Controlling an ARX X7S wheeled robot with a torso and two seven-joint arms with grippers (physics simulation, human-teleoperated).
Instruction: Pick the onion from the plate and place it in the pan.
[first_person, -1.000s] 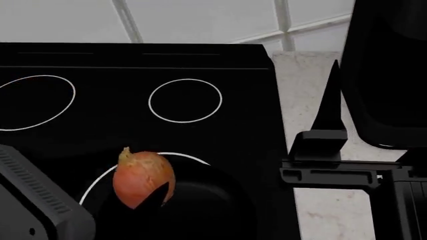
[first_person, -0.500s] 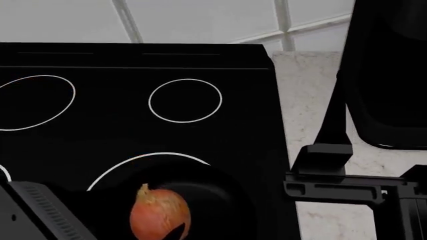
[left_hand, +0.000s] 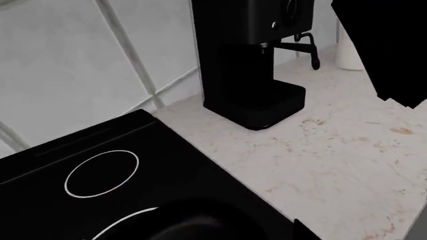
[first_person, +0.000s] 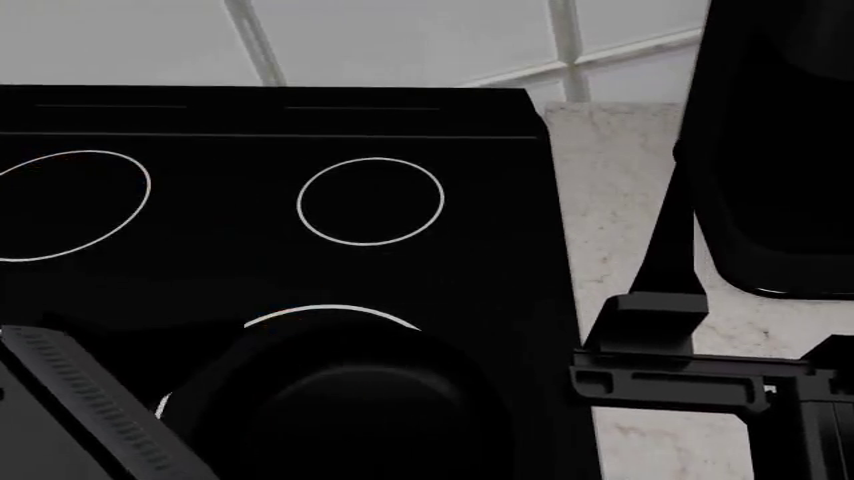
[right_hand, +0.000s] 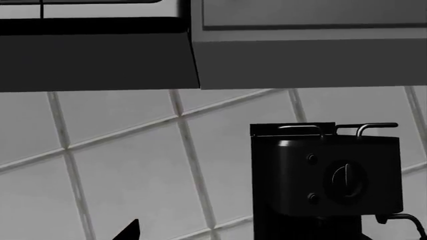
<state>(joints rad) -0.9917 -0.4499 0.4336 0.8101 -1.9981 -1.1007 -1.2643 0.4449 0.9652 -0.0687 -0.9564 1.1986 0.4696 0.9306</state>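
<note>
Currently, working left to right in the head view.

Left arm (first_person: 74, 405): a dark ribbed housing fills the lower left corner. Its fingers are out of frame, so I cannot tell how wide they stand or whether they hold anything. The left wrist view shows only a black sliver at its edge.

Cooktop (first_person: 267, 120): flat glossy black glass with thin white burner rings (first_person: 370, 200), backed by a pale tiled wall (first_person: 400, 40).

Pan (first_person: 354, 400): round, glossy black, with a shallow curved wall, sitting on the near burner. It is hard to separate from the glass.

Onion: not visible in any view. The part of the pan that shows holds none, but the pan's near edge is cut off by the frame. The plate is out of view too.

Counter (first_person: 607, 180): pale speckled stone, matte.

Right gripper (first_person: 667, 240): one slim black finger points upward over the counter, nothing seen on it. Its spread is not readable.

Coffee machine (first_person: 774, 150): boxy and black, at the far right.

Risks, as I judge them:
- With the onion out of sight, a release could go unverified.
- A round, papery-skinned bulb may roll on the slick pan.
- Black on black makes the rim easy to misjudge, so the arm may clip it.
</note>
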